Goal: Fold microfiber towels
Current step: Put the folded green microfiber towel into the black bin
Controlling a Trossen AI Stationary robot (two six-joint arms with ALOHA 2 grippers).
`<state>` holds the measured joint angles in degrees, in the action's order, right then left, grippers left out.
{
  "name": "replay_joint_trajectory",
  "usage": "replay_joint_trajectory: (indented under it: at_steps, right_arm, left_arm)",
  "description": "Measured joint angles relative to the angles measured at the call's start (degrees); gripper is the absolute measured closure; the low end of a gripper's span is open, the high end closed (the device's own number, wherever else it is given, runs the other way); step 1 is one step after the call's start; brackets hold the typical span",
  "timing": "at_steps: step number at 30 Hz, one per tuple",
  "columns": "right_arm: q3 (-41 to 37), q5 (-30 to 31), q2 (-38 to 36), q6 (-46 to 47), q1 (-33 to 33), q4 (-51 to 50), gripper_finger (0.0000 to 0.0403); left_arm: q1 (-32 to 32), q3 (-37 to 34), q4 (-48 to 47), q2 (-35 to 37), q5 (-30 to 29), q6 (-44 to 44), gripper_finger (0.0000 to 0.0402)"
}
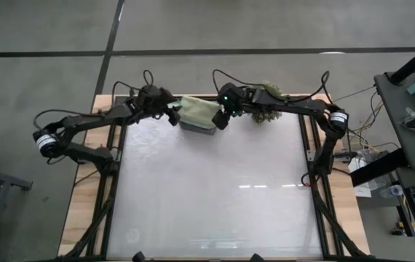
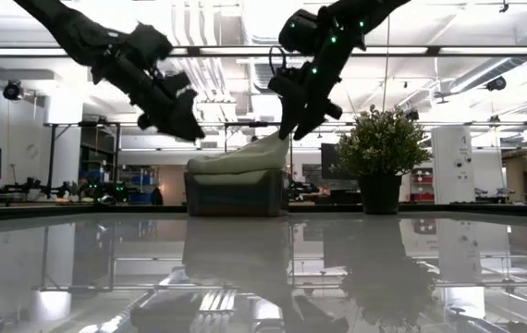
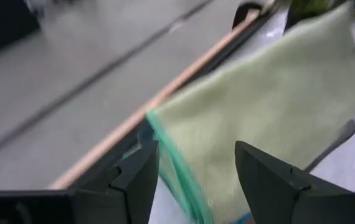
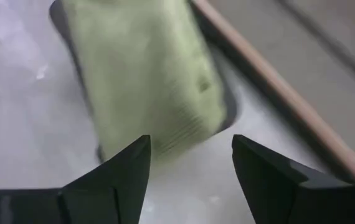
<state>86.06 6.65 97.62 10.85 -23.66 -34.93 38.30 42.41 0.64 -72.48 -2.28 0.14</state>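
**Two grippers hanging over a folded green towel**

Both arms are meeting at the far edge of the table (image 1: 215,211). The left gripper (image 1: 172,115) is hovering just beside the sage green towel (image 1: 197,112), its fingers (image 3: 141,180) standing apart with nothing between them. The right gripper (image 1: 220,119) is hanging at the towel's other side, jaws spread and empty too. That towel is lying folded on top of the dark grey tray (image 2: 234,194), bulging above the rim. A teal edge (image 3: 176,167) is showing under the green cloth in the left wrist view. The potted plant (image 2: 381,159) is standing just beside the tray, behind the right arm.
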Motion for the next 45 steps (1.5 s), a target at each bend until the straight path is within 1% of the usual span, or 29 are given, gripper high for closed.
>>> replay_joint_trajectory:
  at_steps: [4, 6, 7, 9, 11, 13, 14, 19, 23, 25, 28, 30, 32, 36, 38, 41, 45]
  right_arm:
    - [3.15, 7.00, -1.16, -3.20, -0.18, -2.23, 0.0188]
    - [4.65, 9.34, -2.05, -4.66, -0.30, -3.21, 0.0190]
    - [5.21, 9.44, -2.60, -5.42, -0.35, -3.34, 0.0194]
    - [5.70, 8.67, -3.69, -7.19, -0.35, -2.76, 0.0206]
    - [5.68, 5.31, -4.34, -8.81, 0.08, -1.38, 0.0225]
    - [4.90, 1.91, -4.41, -9.42, 0.79, 1.11, 0.0249]
    - [4.03, 1.22, -4.39, -9.96, 1.33, 2.93, 0.0262]
    - [-3.93, 0.67, -3.86, -12.90, 4.95, 18.80, 0.0326]
    - [-12.30, 0.66, -3.83, -13.18, 6.27, 34.03, 0.0366]
    - [-16.47, 0.86, -3.77, -13.15, 6.16, 43.67, 0.0380]
    - [-22.24, 1.53, -3.29, -12.93, 5.96, 59.71, 0.0392]
    - [-24.67, 3.94, -2.92, -12.12, 5.60, 66.40, 0.0394]
    - [-25.09, 5.55, -2.35, -11.91, 4.92, 68.96, 0.0394]
    - [-23.72, 6.07, -0.45, -11.91, 3.28, 67.88, 0.0394]
    - [-22.90, 6.00, 1.25, -11.97, 2.97, 67.69, 0.0394]
    - [-21.36, 6.05, 4.27, -12.09, 2.75, 67.64, 0.0394]
    - [-18.58, 8.55, 7.64, -12.98, 2.60, 67.69, 0.0394]
  left_arm:
    - [-0.04, 0.00, 3.49, 3.84, 0.88, 6.61, 0.0208]
    - [-0.04, -0.04, 5.50, 5.03, 4.18, 9.12, 0.0208]
    - [-0.04, -0.17, 6.32, 5.40, 6.45, 9.57, 0.0208]
    - [-0.10, -0.43, 6.43, 5.88, 10.46, 9.36, 0.0211]
    - [-0.68, -0.59, 6.53, 5.88, 12.63, 7.38, 0.0221]
    - [-1.79, -0.78, 6.90, 5.44, 12.76, 4.29, 0.0237]
    - [-2.42, -0.88, 7.21, 5.16, 12.74, 2.75, 0.0246]
    - [-5.46, -1.57, 10.95, 3.94, 12.67, 0.67, 0.0299]
    - [-5.79, -1.57, 11.13, 3.09, 12.02, 0.72, 0.0337]
    - [-5.79, -1.57, 11.69, 2.18, 11.02, 0.72, 0.0352]
    - [-5.85, -1.60, 13.25, -0.02, 7.07, 0.65, 0.0370]
    - [-5.79, -1.60, 15.62, -1.89, 4.09, 0.26, 0.0377]
    - [-5.77, -1.60, 17.76, -3.77, 2.88, 0.20, 0.0381]
    - [-5.75, -1.60, 23.87, -8.46, 2.36, 0.25, 0.0382]
    - [-5.61, -1.60, 27.34, -11.01, 0.34, 0.66, 0.0382]
    - [-5.08, -1.15, 29.67, -14.27, -1.72, 0.79, 0.0382]
    - [-4.42, -0.38, 31.06, -18.03, -3.45, 0.76, 0.0382]
